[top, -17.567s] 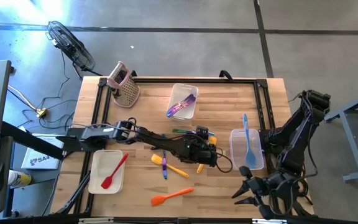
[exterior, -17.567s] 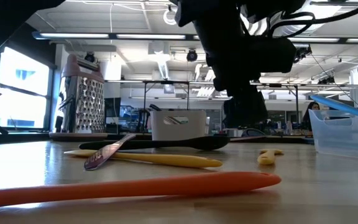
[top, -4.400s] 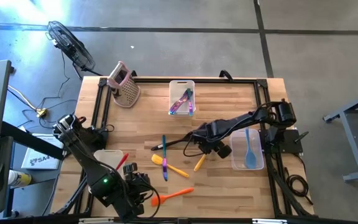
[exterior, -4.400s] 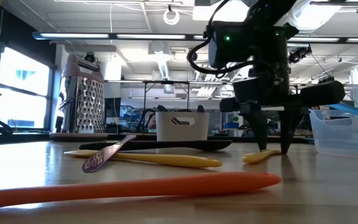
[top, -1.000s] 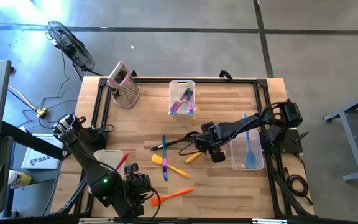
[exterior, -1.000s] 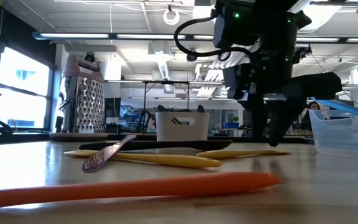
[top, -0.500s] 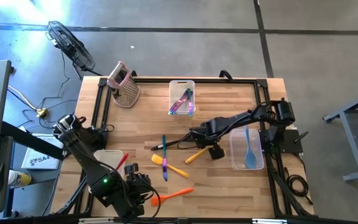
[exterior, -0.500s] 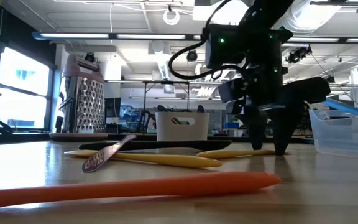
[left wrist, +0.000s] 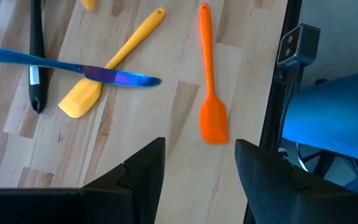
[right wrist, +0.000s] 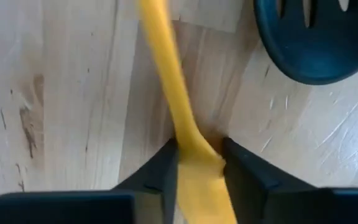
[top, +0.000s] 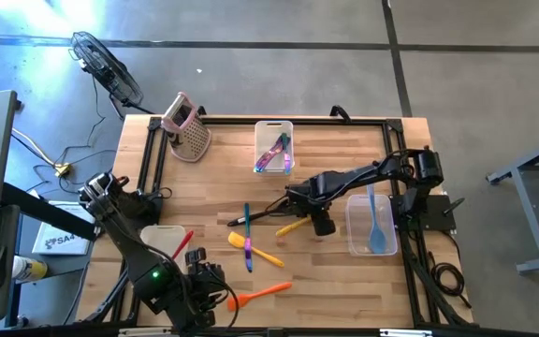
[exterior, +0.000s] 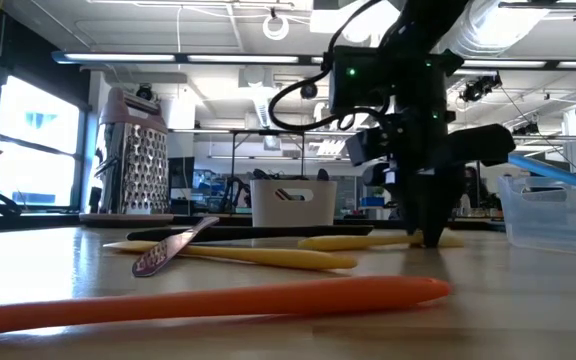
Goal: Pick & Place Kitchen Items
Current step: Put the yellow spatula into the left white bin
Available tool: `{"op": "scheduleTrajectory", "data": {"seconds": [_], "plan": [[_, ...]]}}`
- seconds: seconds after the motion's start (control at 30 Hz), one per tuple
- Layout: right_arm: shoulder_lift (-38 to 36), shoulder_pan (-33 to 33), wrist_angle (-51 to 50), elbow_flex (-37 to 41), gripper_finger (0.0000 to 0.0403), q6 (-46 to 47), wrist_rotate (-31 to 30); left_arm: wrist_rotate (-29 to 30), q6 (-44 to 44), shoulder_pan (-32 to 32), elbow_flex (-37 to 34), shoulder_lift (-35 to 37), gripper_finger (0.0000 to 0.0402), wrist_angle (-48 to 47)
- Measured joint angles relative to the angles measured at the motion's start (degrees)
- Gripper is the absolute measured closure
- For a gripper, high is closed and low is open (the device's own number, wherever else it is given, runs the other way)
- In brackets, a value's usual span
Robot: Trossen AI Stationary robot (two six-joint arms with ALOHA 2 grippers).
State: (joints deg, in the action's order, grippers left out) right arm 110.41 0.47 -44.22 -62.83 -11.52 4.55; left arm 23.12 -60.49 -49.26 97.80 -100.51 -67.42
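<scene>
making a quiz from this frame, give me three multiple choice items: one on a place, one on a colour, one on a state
1. Where is the blue spatula?
A. in the clear bin by the table's right edge
B. beside the grater
C. loose at mid-table

2. What colour is the spatula nearest the table's front edge?
A. green
B. orange
C. purple

3. What is the right gripper doing?
A. hanging open over the bin
B. closed on the yellow utensil
C. holding the grater

Answers:
1 A, the high view shows it lying inside that bin.
2 B, it lies orange near the left gripper.
3 B, the right wrist view shows the fingers pressed to both sides of the utensil.
</scene>
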Motion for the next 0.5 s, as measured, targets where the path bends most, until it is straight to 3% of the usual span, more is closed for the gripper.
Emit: {"op": "scheduleTrajectory", "data": {"seconds": [0.27, 0.5], "plan": [[0.0, 0.3, -0.7, 0.0, 0.0387, -0.3, -0.8, 3.8, -0.3, -2.5, 0.0, 0.0, 0.0215, 0.0], [-0.9, 2.8, -1.0, 0.0, 0.0389, 1.9, -4.9, 4.9, -0.3, -2.5, 0.0, 0.0, 0.0215, 0.0]]}}
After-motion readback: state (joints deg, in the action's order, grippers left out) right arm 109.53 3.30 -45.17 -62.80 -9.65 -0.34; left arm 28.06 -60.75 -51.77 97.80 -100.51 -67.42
